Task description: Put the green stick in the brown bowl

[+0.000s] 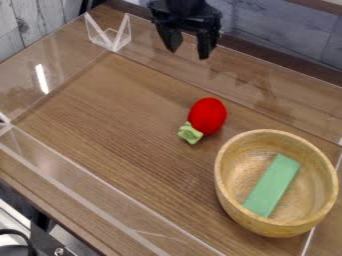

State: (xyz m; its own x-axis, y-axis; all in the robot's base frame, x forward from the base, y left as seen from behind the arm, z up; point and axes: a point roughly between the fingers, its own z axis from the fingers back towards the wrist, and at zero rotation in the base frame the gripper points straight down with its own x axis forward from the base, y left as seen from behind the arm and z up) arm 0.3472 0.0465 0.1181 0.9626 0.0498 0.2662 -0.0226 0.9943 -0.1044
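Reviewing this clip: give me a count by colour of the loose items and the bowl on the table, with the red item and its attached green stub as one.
Light green stick: 1
Tan-brown bowl: 1
Red round object with green stub: 1
Total: 3

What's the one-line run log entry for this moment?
flat light-green stick: inside round tan wooden bowl | fingers: above table's far side, away from bowl | task: looks done
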